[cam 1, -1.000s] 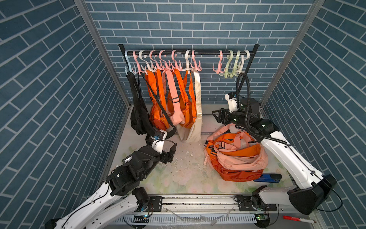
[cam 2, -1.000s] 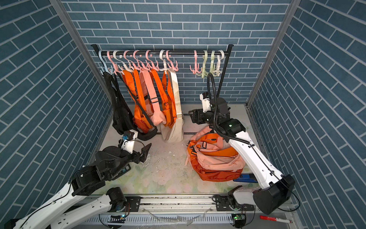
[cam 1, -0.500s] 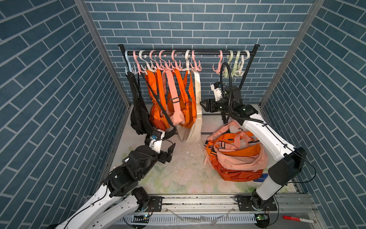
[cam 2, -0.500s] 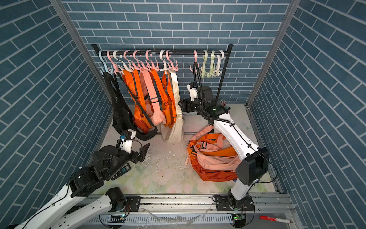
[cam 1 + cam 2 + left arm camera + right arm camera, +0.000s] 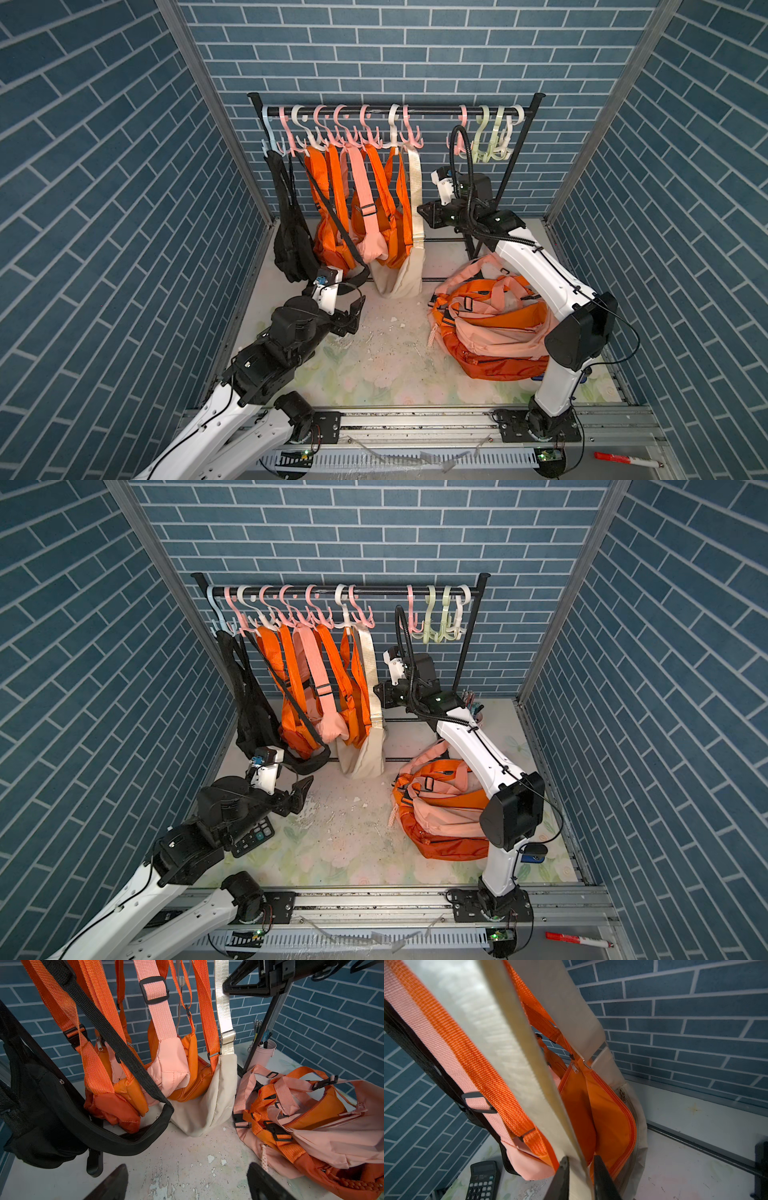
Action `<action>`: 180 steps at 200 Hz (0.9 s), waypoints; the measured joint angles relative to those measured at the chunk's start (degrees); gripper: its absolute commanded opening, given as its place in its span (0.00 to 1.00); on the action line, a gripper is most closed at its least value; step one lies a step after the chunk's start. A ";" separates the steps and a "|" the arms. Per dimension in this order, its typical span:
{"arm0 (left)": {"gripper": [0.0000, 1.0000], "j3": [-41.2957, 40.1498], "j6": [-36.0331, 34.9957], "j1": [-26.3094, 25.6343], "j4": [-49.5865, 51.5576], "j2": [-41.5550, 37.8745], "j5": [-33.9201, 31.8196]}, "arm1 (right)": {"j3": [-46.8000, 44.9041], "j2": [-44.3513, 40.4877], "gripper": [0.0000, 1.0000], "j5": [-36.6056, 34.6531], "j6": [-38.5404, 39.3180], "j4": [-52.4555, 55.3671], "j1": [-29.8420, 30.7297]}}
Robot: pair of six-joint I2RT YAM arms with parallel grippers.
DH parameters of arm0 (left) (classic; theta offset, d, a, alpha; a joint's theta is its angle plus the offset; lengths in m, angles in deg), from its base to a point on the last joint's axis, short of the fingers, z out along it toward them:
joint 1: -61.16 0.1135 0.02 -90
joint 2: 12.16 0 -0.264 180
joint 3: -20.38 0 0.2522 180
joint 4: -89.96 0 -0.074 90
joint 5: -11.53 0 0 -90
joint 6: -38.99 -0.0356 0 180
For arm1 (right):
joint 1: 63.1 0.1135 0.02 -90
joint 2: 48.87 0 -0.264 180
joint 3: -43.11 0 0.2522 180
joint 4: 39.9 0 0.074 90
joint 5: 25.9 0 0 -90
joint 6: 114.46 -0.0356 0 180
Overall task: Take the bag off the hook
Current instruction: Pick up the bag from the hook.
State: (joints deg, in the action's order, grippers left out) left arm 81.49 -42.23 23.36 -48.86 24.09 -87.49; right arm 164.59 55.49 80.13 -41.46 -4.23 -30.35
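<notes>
Robot test cell, dressed as a closet corner. Evidence: three walls of printed blue brick-pattern panels (image 5: 374, 50) held by bare aluminium corner posts (image 5: 210, 104). Two white-and-black robot arms (image 5: 536, 270) with exposed black cables (image 5: 454, 158) are mounted on a slotted aluminium rail (image 5: 415, 419) along the front edge of the scuffed floral-print floor board (image 5: 374, 374). A black metal clothes rail (image 5: 432, 111) runs across the back edge, carrying pastel plastic hooks (image 5: 482, 129).

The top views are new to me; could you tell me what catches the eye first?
The black rail at the back, crowded with orange, pink, black and cream hanging bags. A heap of orange and pink bags lies on the floor by the right arm. The right end effector pinches the cream strap.
</notes>
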 measured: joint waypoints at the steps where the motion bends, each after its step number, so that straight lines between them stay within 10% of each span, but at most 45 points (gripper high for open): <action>1: 0.90 0.00 0.00 0.13 0.00 0.00 0.15 | 0.02 0.00 0.04 0.00 -0.04 0.00 0.00; 66: 0.90 -0.07 1.05 2.25 -0.31 0.09 3.32 | 0.98 0.15 0.00 -0.22 -0.04 0.02 0.00; 109: 0.90 -0.11 1.31 2.29 -0.33 0.09 4.26 | 0.98 0.15 0.44 0.17 0.37 0.11 0.00; 180: 0.90 -0.15 1.53 2.34 -0.35 0.07 4.68 | 3.34 1.75 0.57 0.83 0.55 0.39 0.42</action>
State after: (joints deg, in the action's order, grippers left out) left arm 81.34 -40.70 25.70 -49.21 24.15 -82.81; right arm 167.94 57.24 80.96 -40.91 -3.84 -29.93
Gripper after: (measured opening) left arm 0.905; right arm 0.576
